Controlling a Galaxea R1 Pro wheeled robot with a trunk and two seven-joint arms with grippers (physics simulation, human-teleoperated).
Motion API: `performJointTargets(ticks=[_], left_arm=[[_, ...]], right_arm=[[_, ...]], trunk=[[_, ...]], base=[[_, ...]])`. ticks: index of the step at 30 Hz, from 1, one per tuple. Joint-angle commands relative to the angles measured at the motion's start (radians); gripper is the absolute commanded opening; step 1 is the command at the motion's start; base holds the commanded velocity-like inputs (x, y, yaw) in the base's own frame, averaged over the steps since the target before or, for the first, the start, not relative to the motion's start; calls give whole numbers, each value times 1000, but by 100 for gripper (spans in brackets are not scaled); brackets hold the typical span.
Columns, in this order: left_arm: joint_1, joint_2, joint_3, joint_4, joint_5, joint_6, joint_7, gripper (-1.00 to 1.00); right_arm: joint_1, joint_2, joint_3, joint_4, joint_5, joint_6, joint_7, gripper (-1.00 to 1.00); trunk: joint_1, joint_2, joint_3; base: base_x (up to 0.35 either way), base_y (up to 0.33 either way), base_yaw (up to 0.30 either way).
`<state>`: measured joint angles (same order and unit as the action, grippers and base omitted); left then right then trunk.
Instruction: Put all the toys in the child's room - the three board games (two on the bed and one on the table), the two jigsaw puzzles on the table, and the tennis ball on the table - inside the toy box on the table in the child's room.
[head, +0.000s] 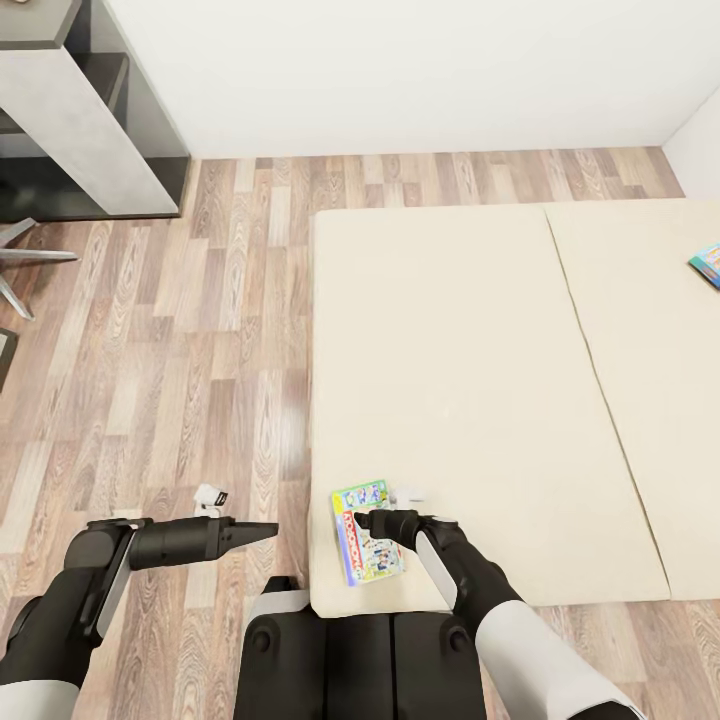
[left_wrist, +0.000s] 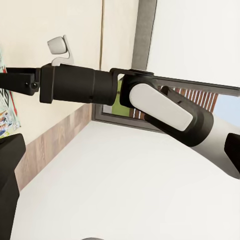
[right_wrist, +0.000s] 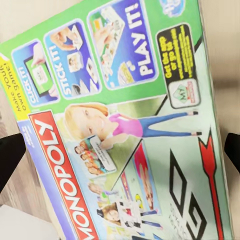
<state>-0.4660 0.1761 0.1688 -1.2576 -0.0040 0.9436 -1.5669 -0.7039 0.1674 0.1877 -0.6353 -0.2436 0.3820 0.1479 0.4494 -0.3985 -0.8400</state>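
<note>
Flat glossy Monopoly box (right_wrist: 125, 130) on smooth beige bed (head: 450, 350).

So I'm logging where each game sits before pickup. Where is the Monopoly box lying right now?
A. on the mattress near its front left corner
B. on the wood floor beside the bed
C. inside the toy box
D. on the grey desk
A: in the head view the Monopoly box lies flat on the beige mattress near its front left corner, with the right claw just above it.
</note>
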Motion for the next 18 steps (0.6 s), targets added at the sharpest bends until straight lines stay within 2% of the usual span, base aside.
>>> performJointTargets(ticks=[1, 18], left_arm=[[0, 0, 0, 0, -1, 11, -4, 100], [0, 0, 0, 0, 0, 11, -4, 100]], right_arm=[[0, 0, 0, -1, -3, 6, 0, 100], [0, -2, -3, 2, -3, 14, 0, 100]], trunk=[[1, -1, -1], [1, -1, -1]], base=[[0, 0, 0], [0, 0, 0]])
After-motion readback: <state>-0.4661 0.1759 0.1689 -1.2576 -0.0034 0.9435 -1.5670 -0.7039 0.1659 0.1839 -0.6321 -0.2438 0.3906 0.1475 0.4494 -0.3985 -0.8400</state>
